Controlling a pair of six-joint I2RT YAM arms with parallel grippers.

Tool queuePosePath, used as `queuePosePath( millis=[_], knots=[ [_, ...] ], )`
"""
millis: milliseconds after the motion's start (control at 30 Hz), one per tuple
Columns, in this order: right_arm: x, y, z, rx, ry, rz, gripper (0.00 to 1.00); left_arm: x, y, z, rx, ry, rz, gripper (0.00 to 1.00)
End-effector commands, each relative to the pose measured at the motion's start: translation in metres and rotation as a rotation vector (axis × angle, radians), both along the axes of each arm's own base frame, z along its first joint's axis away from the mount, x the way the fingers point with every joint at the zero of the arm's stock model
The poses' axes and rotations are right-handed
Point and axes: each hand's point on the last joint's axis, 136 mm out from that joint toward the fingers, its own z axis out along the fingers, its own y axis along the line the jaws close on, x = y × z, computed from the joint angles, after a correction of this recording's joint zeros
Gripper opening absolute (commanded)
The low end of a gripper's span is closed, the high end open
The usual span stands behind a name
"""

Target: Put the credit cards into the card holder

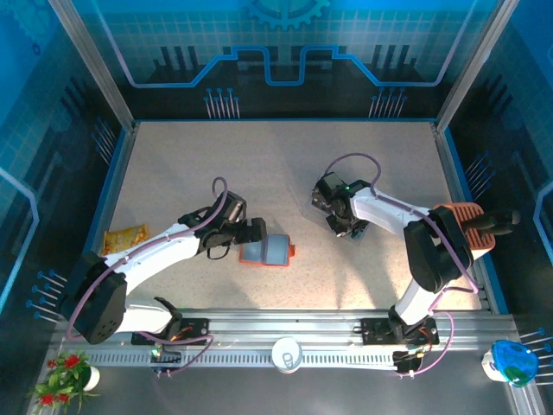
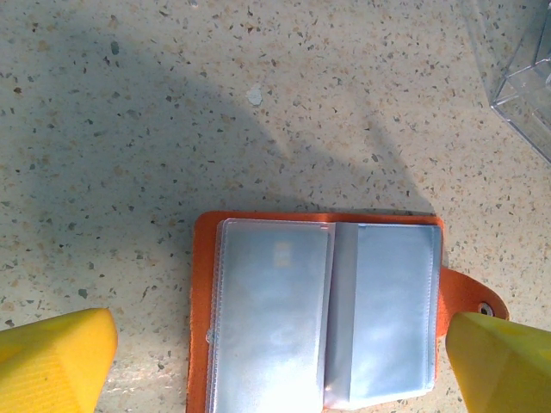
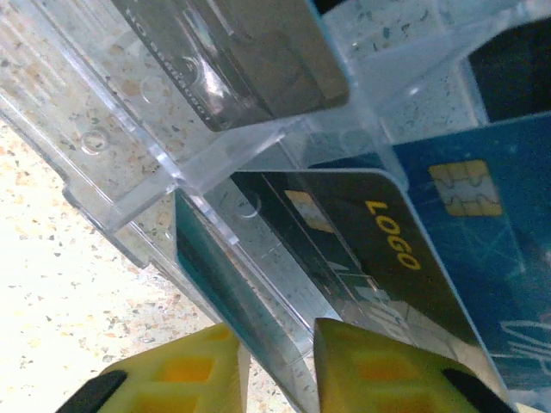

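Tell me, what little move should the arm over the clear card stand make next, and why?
Probably the right gripper should close firmly on the teal card. Its fingers sit either side of that card's edge, which stands slotted in the clear stand, while the card holder lies open on the table between the wide-open fingers of the left gripper.

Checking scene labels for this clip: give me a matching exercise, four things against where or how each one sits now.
Things:
1. card holder
2. black LOGO card
3. yellow packet
4. left gripper

Places or states:
A. in the clear tray
B. open flat on the table, pockets up
C. by the table's left edge
D. jaws wide, above the holder

Pairs: 1-B, 2-A, 3-C, 4-D
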Motion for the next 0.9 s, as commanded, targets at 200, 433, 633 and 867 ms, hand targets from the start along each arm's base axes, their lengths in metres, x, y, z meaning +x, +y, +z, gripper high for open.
queuePosePath(
  millis=[200, 433, 633, 867],
  knots=[
    [0.001, 0.002, 0.022, 0.053, -0.044, 0.027, 0.27, 0.0, -0.001, 0.004, -0.002, 0.011, -0.023, 0.99],
    [0.0, 0.005, 0.023, 0.071, -0.044, 0.03, 0.27, -0.001, -0.002, 0.003, -0.004, 0.012, -0.023, 0.99],
    [0.0, 0.004, 0.017, 0.058, -0.033, 0.031, 0.33, -0.001, -0.001, 0.004, -0.004, 0.011, -0.023, 0.99],
    [0.004, 0.002, 0.015, 0.034, -0.035, 0.034, 0.39, -0.001, -0.002, 0.003, -0.006, 0.013, -0.025, 0.99]
  ],
)
